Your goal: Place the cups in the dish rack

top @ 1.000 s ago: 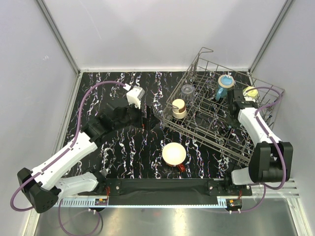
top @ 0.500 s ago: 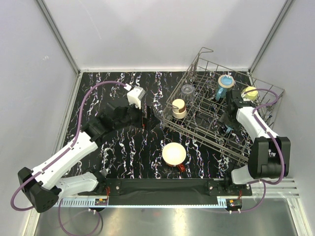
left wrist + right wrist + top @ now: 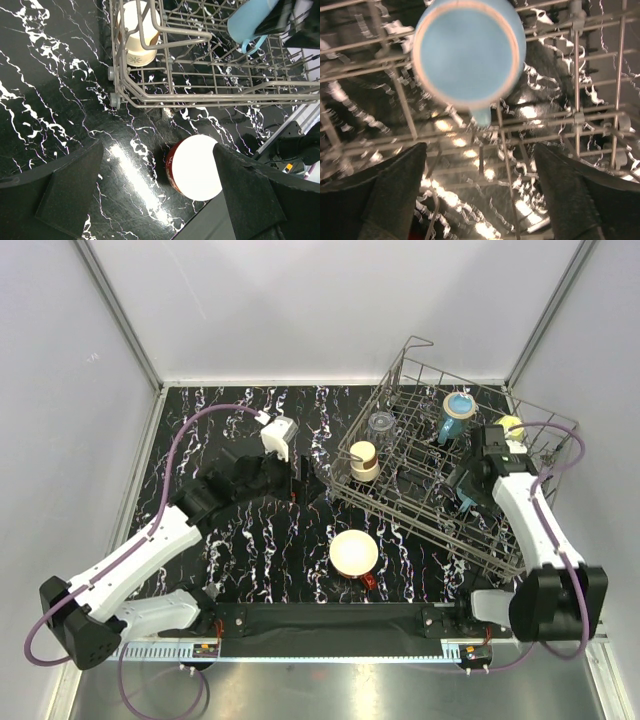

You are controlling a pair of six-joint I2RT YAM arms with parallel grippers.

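The dish rack (image 3: pixel 430 528) stands at the right, and several cups are in it. A light-blue cup (image 3: pixel 458 410) leans at the back, a clear tumbler (image 3: pixel 381 424) and a cream-brown cup (image 3: pixel 364 460) stand on the left, and a yellow-green cup (image 3: pixel 511 424) is half hidden behind my right arm. My right gripper (image 3: pixel 468 478) hangs open over the rack floor (image 3: pixel 577 75), just short of the light-blue cup (image 3: pixel 469 52), its fingers (image 3: pixel 480 146) holding nothing. A red mug (image 3: pixel 354 553) stands on the table. My left gripper (image 3: pixel 296 480) is open, well above the red mug (image 3: pixel 195 167).
The rack's near corner (image 3: pixel 165 97) lies close to the red mug, with the cream-brown cup (image 3: pixel 137 30) just inside it. A black marbled tabletop (image 3: pixel 250 540) spreads left of the rack. White walls close in the back and both sides.
My right gripper went from shut to wide open and drew back from the light-blue cup, its forearm swinging outward. The left arm barely shifted.
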